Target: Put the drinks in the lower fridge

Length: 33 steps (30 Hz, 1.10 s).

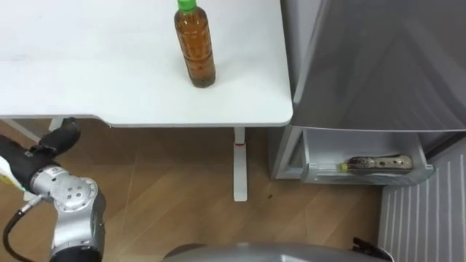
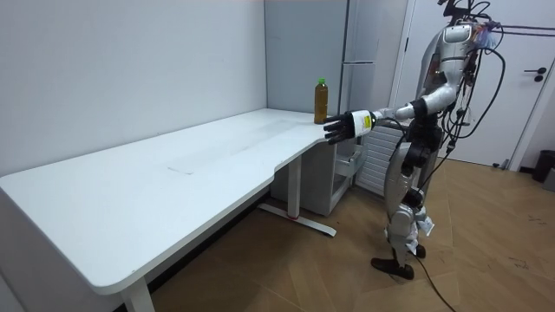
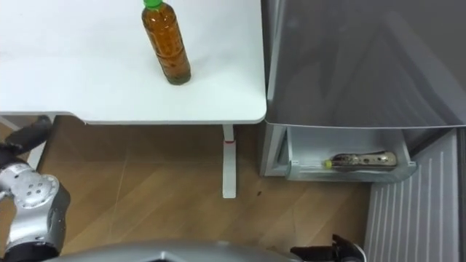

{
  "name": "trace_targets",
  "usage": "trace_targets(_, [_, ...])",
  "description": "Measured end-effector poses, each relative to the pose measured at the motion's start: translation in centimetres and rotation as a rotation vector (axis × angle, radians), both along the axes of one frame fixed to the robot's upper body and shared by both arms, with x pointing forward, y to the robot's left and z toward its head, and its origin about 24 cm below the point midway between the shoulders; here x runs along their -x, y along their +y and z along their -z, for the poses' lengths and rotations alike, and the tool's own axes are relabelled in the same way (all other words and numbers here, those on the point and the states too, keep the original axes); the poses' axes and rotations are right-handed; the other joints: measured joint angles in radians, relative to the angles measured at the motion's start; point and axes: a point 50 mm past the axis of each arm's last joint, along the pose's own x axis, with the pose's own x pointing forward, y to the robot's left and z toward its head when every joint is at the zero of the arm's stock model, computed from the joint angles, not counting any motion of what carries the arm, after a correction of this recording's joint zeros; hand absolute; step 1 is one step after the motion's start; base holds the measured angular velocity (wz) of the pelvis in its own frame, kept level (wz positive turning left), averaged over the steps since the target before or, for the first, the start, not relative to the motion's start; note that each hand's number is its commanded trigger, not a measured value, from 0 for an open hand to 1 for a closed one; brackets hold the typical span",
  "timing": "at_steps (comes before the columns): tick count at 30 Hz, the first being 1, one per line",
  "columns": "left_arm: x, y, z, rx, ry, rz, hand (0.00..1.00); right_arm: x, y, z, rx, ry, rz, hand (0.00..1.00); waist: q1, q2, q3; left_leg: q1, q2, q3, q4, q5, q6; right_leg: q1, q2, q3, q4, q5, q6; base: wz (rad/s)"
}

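Robot stance: the unit is standing on the wooden floor [image 1: 167,196] at the end of the white surface [image 1: 87,87], and the grey fridge [image 1: 378,65] is rising close by at 2 o'clock in the eye views. The left arm is entering those views at 8 o'clock, below the surface's front edge. In the room view the left hand [image 2: 345,127] is being held out level beside the surface's corner. Its fingers are straight and spread wide and it is holding nothing. The first drink, a tea bottle [image 1: 195,51] with brown liquid and a green cap, is standing upright on the surface at 12 o'clock, near the corner nearest the fridge. It is resting clear of the edge and well apart from the left hand. One white support leg [image 1: 239,164] is running down from the surface to the floor at 6 o'clock from this bottle. The lower fridge compartment [image 1: 291,156] is standing open at 4 o'clock. A second bottle [image 1: 375,163] is lying on its side in a pale tray [image 1: 364,177] inside that compartment, its cap end pointing toward 9 o'clock. A ribbed white panel [image 1: 422,215] is showing at 5 o'clock, just beside the tray; whether it is the compartment's door cannot be told.
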Motion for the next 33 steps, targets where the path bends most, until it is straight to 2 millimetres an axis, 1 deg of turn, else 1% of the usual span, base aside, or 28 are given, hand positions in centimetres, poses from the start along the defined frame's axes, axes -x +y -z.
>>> trace_targets(2, [-0.3, -0.3, -0.4, -0.029, -0.005, 0.035, 0.0, -0.1, 0.1, 0.0, -0.008, -0.011, -0.002, 0.0, -0.003, -0.001, 0.0039, -0.002, 0.002, 0.001, 0.0, 0.0, -0.001, -0.001, 0.001, 0.003, 0.0, 0.0, 0.0, 0.0])
trace_targets(4, [-1.1, -1.2, -1.0, -0.048, -0.029, 0.107, 0.0, -0.2, 0.1, 0.0, -0.013, -0.013, -0.012, 0.0, -0.005, -0.007, 0.0092, -0.006, 0.002, 0.002, 0.001, -0.001, -0.001, -0.006, 0.002, 0.005, -0.001, 0.0, 0.0, 0.0])
trace_targets(9, [-2.3, -3.0, -1.9, -0.033, -0.068, 0.262, 0.0, -0.4, 0.1, 0.0, -0.018, -0.02, -0.022, 0.0, -0.008, -0.012, 0.0085, -0.014, 0.001, 0.001, 0.01, -0.005, 0.001, -0.009, 0.001, 0.004, -0.006, 0.0, 0.0, 0.0])
trace_targets(12, [-3.0, -4.0, -2.8, -0.03, -0.106, 0.361, 0.0, -0.6, 0.2, 0.0, -0.035, -0.028, -0.037, 0.0, -0.011, -0.014, 0.0072, -0.021, 0.002, 0.002, 0.012, -0.006, 0.001, -0.017, 0.001, 0.006, -0.006, 0.0, 0.0, 0.0])
trace_targets(14, [-3.4, -4.6, -3.2, -0.024, -0.12, 0.422, 0.0, -0.9, 0.3, -0.1, -0.042, -0.033, -0.043, 0.0, -0.024, -0.014, 0.007, -0.021, 0.004, 0.002, 0.012, -0.008, 0.0, -0.02, 0.003, 0.008, 0.0, 0.0, 0.0, 0.0])
trace_targets(17, [-3.6, -5.0, -3.2, -0.009, -0.118, 0.472, 0.0, -1.0, 0.3, -0.1, -0.048, -0.037, -0.052, 0.0, -0.033, -0.014, 0.0068, -0.019, 0.005, 0.002, 0.011, -0.008, -0.001, -0.019, 0.003, 0.007, 0.001, 0.0, 0.0, 0.0])
trace_targets(19, [-3.9, -5.7, -3.0, 0.042, -0.129, 0.528, 0.0, -1.0, 0.3, -0.1, -0.052, -0.038, -0.053, 0.0, -0.037, -0.014, 0.0067, -0.018, 0.004, 0.002, 0.009, -0.008, -0.001, -0.018, 0.003, 0.006, 0.002, 0.0, 0.0, 0.0])
trace_targets(23, [-4.1, -6.0, -2.9, 0.11, -0.146, 0.585, 0.0, -1.2, 0.2, -0.1, -0.051, -0.037, -0.07, 0.0, -0.049, -0.015, 0.0063, -0.017, 0.004, 0.003, 0.007, -0.008, -0.001, -0.019, 0.003, 0.007, 0.004, 0.0, 0.0, 0.0])
trace_targets(30, [-4.4, -6.4, -2.7, 0.134, -0.126, 0.675, 0.0, -1.2, 0.3, -0.1, -0.061, -0.038, -0.076, 0.0, -0.058, -0.017, 0.0064, -0.016, 0.006, 0.007, 0.008, -0.008, -0.001, -0.026, 0.002, 0.009, 0.017, 0.0, 0.0, 0.0])
trace_targets(33, [-5.0, -6.6, -3.2, 0.132, -0.135, 0.702, 0.0, -1.3, 0.3, -0.1, -0.063, -0.039, -0.078, 0.0, -0.059, -0.016, 0.0064, -0.019, 0.006, 0.007, 0.012, -0.009, 0.0, -0.028, 0.002, 0.009, 0.017, 0.0, 0.0, 0.0])
